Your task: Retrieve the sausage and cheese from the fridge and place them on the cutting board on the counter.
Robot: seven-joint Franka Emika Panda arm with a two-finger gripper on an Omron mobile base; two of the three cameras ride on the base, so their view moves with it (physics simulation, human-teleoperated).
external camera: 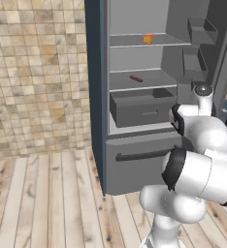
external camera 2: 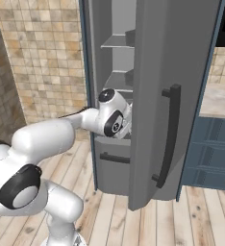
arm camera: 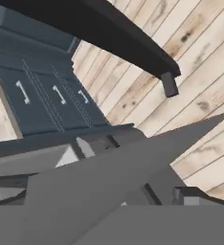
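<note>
The fridge stands with its upper door swung open. On an upper shelf sits the small yellow-orange cheese. The thin dark red sausage lies on the shelf below it. My arm reaches toward the fridge's lower right part, its wrist level with the grey drawer. The gripper's fingers are hidden behind the door's edge, well below and to the right of both foods. Nothing shows as held. A strip of the beige counter lies to the right. The cutting board is out of view.
The open door carries bins inside and a dark bar handle outside, seen close as a dark handle in the hand view. Blue cabinet drawers stand under the counter. Wooden floor and a tiled wall lie left.
</note>
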